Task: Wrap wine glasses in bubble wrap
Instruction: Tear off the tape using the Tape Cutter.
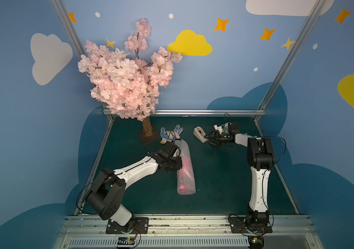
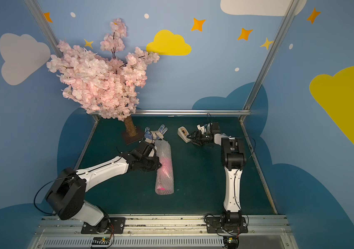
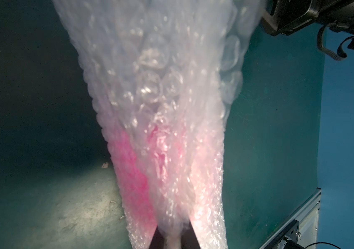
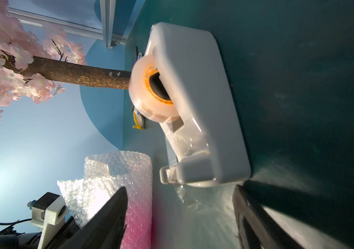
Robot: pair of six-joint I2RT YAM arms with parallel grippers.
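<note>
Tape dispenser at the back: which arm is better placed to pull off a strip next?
Right. Its open right pincer sits at the cutter end of the tape dispenser. The left pincer is shut on the bubble wrap rolled around the pink goblet, so letting go might loosen the roll.

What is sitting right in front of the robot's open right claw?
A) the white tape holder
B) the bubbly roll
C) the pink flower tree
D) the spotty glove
A: in a top view the right gripper stands open right beside the tape holder, and its wrist view shows the holder's cutting end just ahead of the spread jaws.
</note>
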